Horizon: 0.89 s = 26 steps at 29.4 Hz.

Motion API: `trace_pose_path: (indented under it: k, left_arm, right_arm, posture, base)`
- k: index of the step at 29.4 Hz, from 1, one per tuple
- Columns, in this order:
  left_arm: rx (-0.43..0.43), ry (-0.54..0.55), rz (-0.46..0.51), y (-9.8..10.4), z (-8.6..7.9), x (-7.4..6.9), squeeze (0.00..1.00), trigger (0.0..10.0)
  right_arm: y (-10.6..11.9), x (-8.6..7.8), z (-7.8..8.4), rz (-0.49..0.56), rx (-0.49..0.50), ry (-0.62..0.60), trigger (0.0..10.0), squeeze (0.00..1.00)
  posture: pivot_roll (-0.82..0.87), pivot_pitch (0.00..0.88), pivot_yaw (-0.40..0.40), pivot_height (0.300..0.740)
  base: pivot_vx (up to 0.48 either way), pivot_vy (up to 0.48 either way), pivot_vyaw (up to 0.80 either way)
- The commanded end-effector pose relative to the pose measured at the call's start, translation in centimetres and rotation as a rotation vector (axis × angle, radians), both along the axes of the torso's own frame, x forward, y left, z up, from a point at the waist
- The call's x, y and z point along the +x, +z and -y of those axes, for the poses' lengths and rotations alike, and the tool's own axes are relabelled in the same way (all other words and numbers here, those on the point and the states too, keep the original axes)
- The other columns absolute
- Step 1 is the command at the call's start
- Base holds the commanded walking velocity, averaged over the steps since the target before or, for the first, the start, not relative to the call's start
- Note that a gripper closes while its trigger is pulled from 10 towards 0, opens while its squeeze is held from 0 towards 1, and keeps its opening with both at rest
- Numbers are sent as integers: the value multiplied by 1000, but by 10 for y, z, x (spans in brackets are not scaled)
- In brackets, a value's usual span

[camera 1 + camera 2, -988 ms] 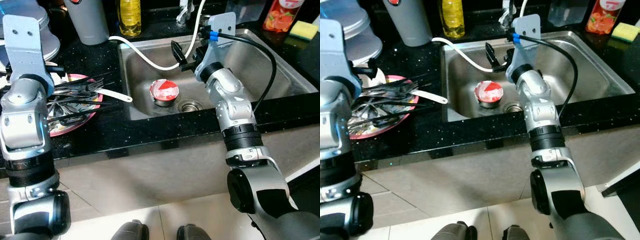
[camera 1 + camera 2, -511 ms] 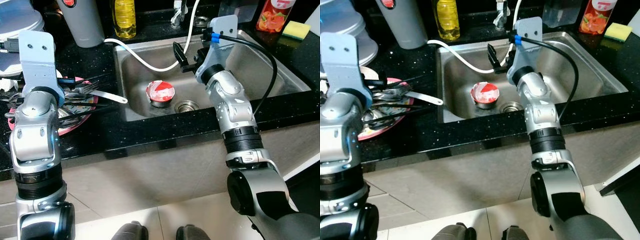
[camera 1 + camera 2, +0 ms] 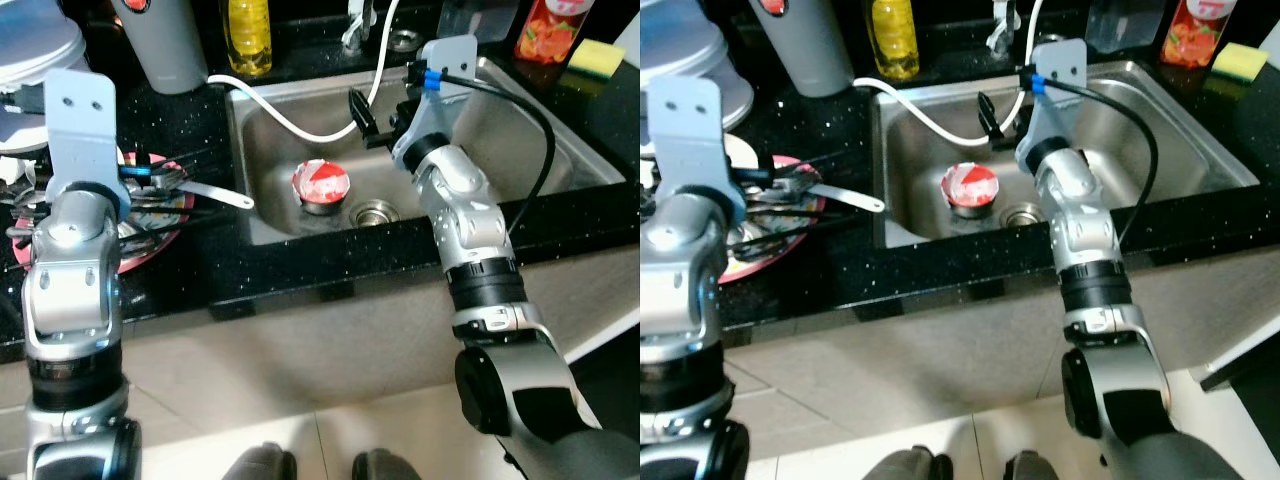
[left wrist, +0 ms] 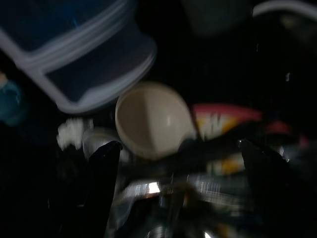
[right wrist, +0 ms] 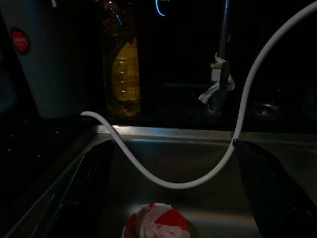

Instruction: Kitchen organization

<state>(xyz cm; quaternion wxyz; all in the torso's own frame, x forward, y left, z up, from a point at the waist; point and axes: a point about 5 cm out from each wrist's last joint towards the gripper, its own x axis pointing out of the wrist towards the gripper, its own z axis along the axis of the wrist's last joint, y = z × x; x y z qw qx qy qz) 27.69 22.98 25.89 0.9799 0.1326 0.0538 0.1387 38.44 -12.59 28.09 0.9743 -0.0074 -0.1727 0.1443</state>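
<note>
On the black counter left of the sink lies a pink plate heaped with forks and spoons. My left gripper hovers open over that heap, with a white bowl just beyond its fingers. A red-and-white cup stands on the sink floor beside the drain. Open and holding nothing, my right gripper hangs over the steel sink, above and behind the cup. A white hose loops across the sink in front of it.
A grey canister, a yellow oil bottle and the tap line the back of the counter. An orange carton and a yellow sponge sit at the back right. Stacked lidded containers stand at the far left.
The view has shifted a little. My left wrist has moved slightly right and nearer over the plate of cutlery. The right gripper has stayed over the sink, still open.
</note>
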Motion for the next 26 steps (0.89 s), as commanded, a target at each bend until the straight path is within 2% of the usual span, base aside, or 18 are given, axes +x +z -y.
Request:
trace_pose_path:
  k: [1,3,5,7,8,10,11,13,14,16,17,19,21,22,23,24,26]
  left_arm:
    - [67,-63,-57,-1,-7,-17,0,10000]
    - [200,-157,-118,-3,-7,-30,0,10000]
    - [312,-179,-171,-2,-16,-38,0,10000]
    - [440,-197,-195,2,-24,-40,0,10000]
    - [440,-197,-195,2,-24,-40,0,10000]
    - [570,-222,-213,6,-31,-37,0,10000]
    - [570,-222,-213,6,-31,-37,0,10000]
    - [664,-282,-243,9,-31,-35,0,9765]
    - [664,-282,-243,9,-31,-35,0,9765]
    - [702,-415,-291,7,-21,-39,0,10000]
    - [702,-415,-291,7,-21,-39,0,10000]
    - [716,-524,-339,1,-14,-43,0,10000]
    - [762,-557,-343,0,-14,-35,0,10000]
    - [776,-579,-333,0,-12,-29,0,7882]
    - [784,-595,-327,1,-10,-25,0,7882]
    - [790,-625,-317,2,-7,-21,0,8431]
    - [793,-659,-309,4,-3,-18,0,8431]
  right_arm:
    - [-4,-2,2,-9,-4,-12,10000,0]
    - [-6,-2,6,-18,1,-25,10000,0]
    - [-8,-2,6,-27,2,-28,10000,0]
    - [-9,-2,5,-31,2,-24,10000,0]
    - [-9,-2,5,-31,2,-24,10000,0]
    - [-9,-2,3,-33,1,-17,10000,0]
    - [-9,-2,3,-33,1,-17,10000,0]
    - [-9,-2,1,-32,2,-15,10000,0]
    - [-9,-2,1,-32,2,-15,10000,0]
    - [-9,-3,2,-32,8,-19,10000,0]
    - [-9,-3,2,-32,8,-19,10000,0]
    - [-11,-3,3,-39,12,-25,10000,0]
    - [-13,-3,2,-46,12,-24,10000,0]
    - [-12,-3,1,-45,11,-21,10000,0]
    - [-12,-3,0,-45,11,-19,10000,0]
    - [-11,-3,0,-42,10,-18,10000,0]
    - [-11,-3,-1,-40,10,-17,10000,0]
  posture:
    - [180,52,80,740]
    - [186,55,73,740]
    - [186,55,73,740]
    - [194,54,61,740]
    - [194,54,61,740]
    - [191,51,59,740]
    - [191,51,59,740]
    - [187,52,63,740]
    - [187,52,63,740]
    - [187,52,62,740]
    - [187,52,62,740]
    - [188,51,61,740]
    - [180,48,59,740]
    - [173,44,57,740]
    - [173,44,57,740]
    - [160,35,63,740]
    - [160,35,63,740]
  base:
    - [0,0,0]
    - [0,0,0]
    - [0,0,0]
    - [0,0,0]
    - [0,0,0]
    - [0,0,0]
    - [0,0,0]
    - [0,0,0]
    - [0,0,0]
    - [0,0,0]
    - [0,0,0]
    - [0,0,0]
    - [0,0,0]
    - [0,0,0]
    - [0,0,0]
    - [0,0,0]
    - [0,0,0]
